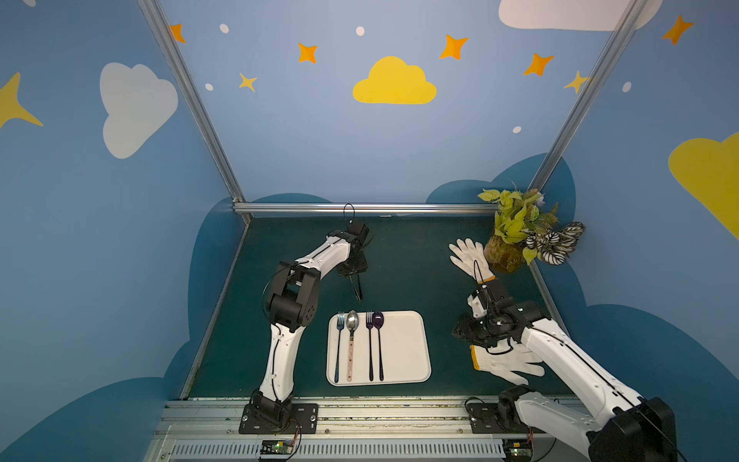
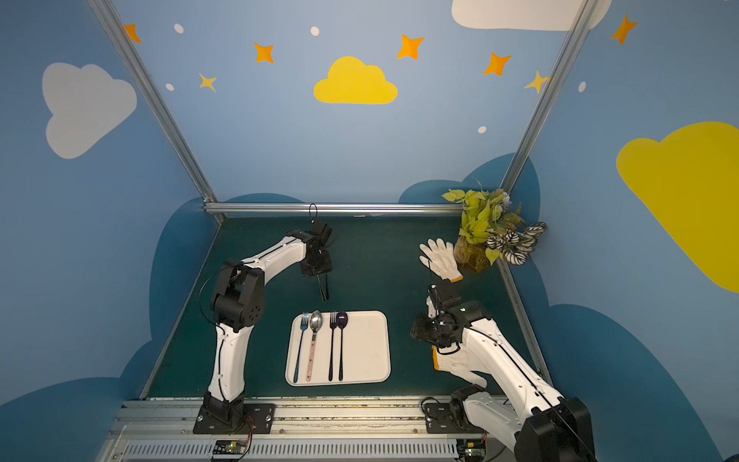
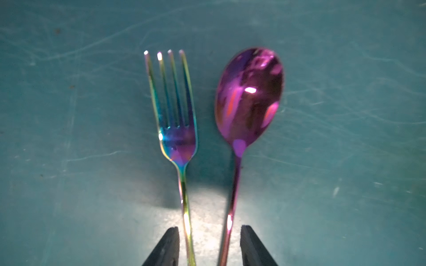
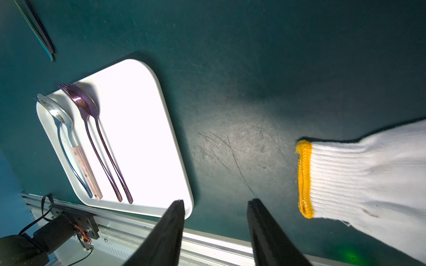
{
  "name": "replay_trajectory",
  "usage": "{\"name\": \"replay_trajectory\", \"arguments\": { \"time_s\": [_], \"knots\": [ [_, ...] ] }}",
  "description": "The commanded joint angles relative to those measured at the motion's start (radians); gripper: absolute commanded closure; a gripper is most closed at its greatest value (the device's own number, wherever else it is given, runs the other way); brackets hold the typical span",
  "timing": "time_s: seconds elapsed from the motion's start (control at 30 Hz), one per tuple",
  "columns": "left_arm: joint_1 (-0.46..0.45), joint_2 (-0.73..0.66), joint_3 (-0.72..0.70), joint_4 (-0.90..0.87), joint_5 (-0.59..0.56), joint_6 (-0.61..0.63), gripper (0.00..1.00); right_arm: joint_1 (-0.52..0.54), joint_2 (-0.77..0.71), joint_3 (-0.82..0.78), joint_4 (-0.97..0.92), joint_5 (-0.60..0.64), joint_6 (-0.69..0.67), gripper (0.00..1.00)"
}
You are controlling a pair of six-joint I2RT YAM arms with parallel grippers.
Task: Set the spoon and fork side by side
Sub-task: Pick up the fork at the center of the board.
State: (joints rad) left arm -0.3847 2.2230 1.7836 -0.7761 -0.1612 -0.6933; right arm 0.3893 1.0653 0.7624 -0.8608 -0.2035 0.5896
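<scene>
An iridescent fork [image 3: 175, 129] and a glossy purple spoon [image 3: 249, 99] lie side by side on the green mat, heads level. Both thin handles run between the fingers of my left gripper [image 3: 209, 232]. It is open, with a small gap between each finger and the nearest handle. In both top views only the handle ends [image 1: 357, 290] [image 2: 324, 290] show beyond the left arm's wrist, behind the tray. My right gripper [image 4: 215, 202] is open and empty above bare mat, between the tray corner and a glove cuff; in a top view it [image 1: 460, 330] sits right of the tray.
A white tray [image 1: 404, 344] at front centre holds a blue fork [image 1: 339, 348] beside a silver spoon [image 1: 352, 324], and a dark fork [image 1: 370, 348] beside a dark purple spoon [image 1: 378, 320]. White gloves [image 1: 468, 256] [image 1: 508, 362] lie at the right. A potted plant [image 1: 516, 232] fills the back right corner.
</scene>
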Motion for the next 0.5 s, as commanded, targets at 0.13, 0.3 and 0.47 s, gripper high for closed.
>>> {"name": "replay_trajectory", "arguments": {
  "time_s": [0.13, 0.3, 0.47],
  "knots": [
    [0.026, 0.024, 0.0, -0.037, -0.015, 0.002, 0.54, -0.004, 0.003, -0.014, 0.003, 0.003, 0.006, 0.5],
    [0.04, 0.055, 0.011, -0.034, -0.003, 0.011, 0.59, -0.006, 0.01, -0.009, 0.003, -0.001, 0.004, 0.5],
    [0.054, 0.07, 0.008, -0.031, 0.007, 0.019, 0.67, -0.006, 0.009, -0.006, -0.004, 0.0, 0.006, 0.51]
  ]
}}
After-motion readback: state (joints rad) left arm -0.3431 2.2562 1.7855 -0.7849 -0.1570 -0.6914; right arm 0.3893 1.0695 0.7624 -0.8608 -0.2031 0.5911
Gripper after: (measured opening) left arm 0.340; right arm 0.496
